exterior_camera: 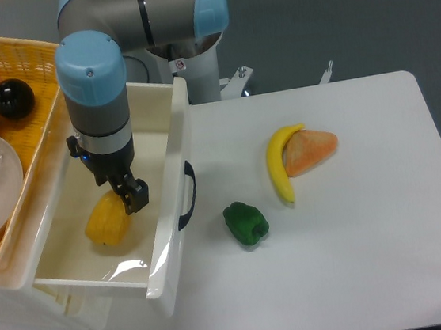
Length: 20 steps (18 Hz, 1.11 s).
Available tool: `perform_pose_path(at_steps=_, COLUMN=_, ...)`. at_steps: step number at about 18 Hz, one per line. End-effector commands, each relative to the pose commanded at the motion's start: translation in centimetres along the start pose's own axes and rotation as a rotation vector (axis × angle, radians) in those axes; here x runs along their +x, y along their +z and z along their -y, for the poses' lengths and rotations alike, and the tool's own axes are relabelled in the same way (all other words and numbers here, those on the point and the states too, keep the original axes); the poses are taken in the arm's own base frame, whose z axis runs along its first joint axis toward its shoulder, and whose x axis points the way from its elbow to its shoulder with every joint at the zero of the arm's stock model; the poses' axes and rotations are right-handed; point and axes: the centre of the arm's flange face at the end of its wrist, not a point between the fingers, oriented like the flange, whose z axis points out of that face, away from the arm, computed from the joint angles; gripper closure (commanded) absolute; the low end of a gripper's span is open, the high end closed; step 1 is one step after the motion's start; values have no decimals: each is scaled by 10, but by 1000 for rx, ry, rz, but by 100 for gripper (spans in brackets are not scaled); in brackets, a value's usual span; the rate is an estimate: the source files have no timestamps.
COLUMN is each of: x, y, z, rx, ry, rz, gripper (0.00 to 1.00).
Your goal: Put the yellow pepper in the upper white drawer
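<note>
The yellow pepper (105, 223) lies low inside the upper white drawer (171, 218), near its front left. The drawer is pulled open and has a dark curved handle (187, 196) on its front. My gripper (121, 199) reaches down into the drawer, right over the pepper's upper right side. One dark finger (135, 194) shows against the pepper's right edge. The other finger is hidden behind the pepper and the wrist, so I cannot tell whether the jaws grip the pepper or stand apart.
A green bell pepper (245, 223) lies on the white table just right of the drawer. A banana (279, 164) and an orange wedge (310, 151) lie further right. A woven yellow basket (21, 60) with several items stands left of the drawer.
</note>
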Motion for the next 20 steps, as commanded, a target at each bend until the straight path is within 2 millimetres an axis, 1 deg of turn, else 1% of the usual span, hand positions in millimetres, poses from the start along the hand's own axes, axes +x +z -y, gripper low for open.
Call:
perform_pose_path(at_steps=7, x=-3, y=-22, z=-3, rx=33, ry=-4, rz=46, gripper=11)
perform_pose_path(at_steps=9, x=-10, y=-29, z=-11, rx=40, ry=-22, rz=56, gripper=10)
perform_pose_path(at_steps=11, x=-12, y=-47, z=-18, rx=74, ry=-33, rz=89, gripper=9)
perform_pose_path(at_steps=13, x=-22, y=-62, z=-28, rx=127, ry=-57, rz=112, gripper=8)
perform_pose_path(at_steps=15, x=-26, y=-79, z=-35, rx=178, ry=-75, rz=135, gripper=5)
perform_pose_path(at_steps=17, x=-32, y=-93, z=-47, rx=215, ry=-98, rz=149, gripper=2)
perform_pose_path(at_steps=18, x=-33, y=-100, z=-52, rx=231, ry=-106, rz=154, gripper=2)
perform_pose_path(at_steps=20, x=-42, y=-111, z=-65, rx=259, ry=-133, rz=175, gripper=1)
